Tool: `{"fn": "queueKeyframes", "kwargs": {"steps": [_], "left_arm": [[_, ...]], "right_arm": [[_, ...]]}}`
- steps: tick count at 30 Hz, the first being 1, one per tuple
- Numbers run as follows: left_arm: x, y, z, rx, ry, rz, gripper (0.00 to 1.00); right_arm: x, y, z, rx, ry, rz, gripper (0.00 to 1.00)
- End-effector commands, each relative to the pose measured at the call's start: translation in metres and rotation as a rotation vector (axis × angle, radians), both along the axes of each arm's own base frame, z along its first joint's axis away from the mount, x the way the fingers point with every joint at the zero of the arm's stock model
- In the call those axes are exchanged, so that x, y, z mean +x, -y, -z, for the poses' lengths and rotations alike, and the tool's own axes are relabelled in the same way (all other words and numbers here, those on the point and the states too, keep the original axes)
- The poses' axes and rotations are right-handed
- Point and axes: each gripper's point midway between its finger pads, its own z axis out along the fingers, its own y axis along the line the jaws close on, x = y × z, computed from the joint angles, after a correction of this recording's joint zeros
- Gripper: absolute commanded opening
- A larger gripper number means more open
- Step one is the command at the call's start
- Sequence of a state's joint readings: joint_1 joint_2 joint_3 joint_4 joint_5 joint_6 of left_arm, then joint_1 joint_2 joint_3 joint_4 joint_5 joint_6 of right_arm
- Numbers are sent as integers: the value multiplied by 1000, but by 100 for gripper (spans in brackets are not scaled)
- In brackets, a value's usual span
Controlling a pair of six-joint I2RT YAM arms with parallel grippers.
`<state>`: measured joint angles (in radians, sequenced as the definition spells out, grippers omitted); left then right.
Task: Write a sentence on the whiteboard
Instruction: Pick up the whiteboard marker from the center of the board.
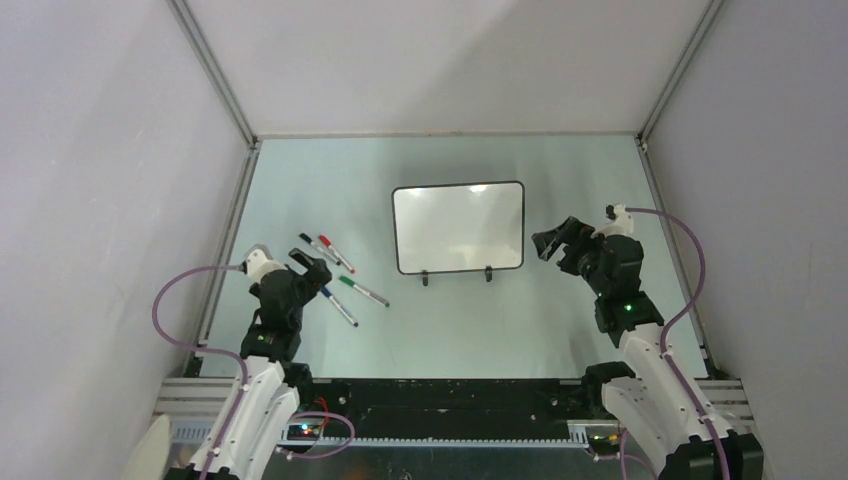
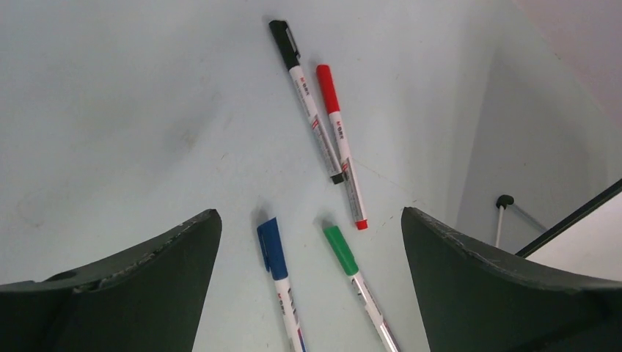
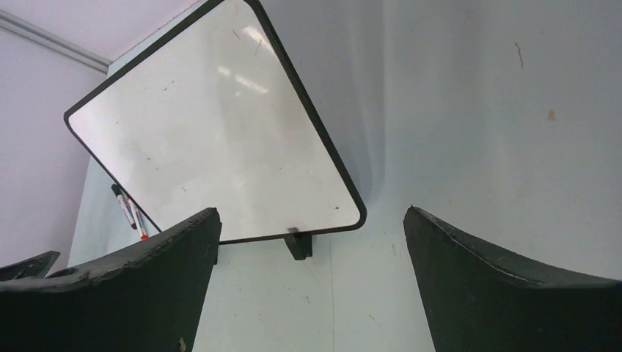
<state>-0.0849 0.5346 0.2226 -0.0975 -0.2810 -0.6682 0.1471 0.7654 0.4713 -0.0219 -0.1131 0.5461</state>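
Whiteboard (image 1: 458, 228) stands on its two black feet (image 1: 425, 279) mid-way across the bench (image 1: 500, 325), glossy face white. Left fingers (image 2: 139, 293) gape wide, holding nothing, above four pens lying left of the board: black marker (image 2: 304, 95) and red marker (image 2: 339, 139) side by side, blue marker (image 2: 279, 279) and green marker (image 2: 356, 282) nearer. Right fingers (image 3: 499, 293), likewise wide and empty, hover just beside the board's right edge

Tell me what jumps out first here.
A blank, glossy white rectangular whiteboard in a thin black frame stands mid-table. Left of it lie four white marker pens capped black, red, green and blue, under the open left gripper; the open right gripper hangs right of the board.
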Motion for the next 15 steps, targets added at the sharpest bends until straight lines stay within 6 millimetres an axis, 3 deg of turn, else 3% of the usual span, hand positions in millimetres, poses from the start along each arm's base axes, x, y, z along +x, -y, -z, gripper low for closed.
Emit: {"fn": "queueKeyframes", "kwargs": {"steps": [1,6,8,15], "left_arm": [[-8,0,1,-72,-65,-53,100],[-26,3,25,-130,-229,-90,88],[-33,3,31,-136,-290,-105,85],[-43,12,51,-164,-450,-107,71]], "right_arm": [[3,-16,-20,12,80,-56,100],[3,-44,-30,-126,113,-102,100],[-3,-64,-30,-168,132,-163,100],[-8,-101,-20,-291,138,-258,100]]}}
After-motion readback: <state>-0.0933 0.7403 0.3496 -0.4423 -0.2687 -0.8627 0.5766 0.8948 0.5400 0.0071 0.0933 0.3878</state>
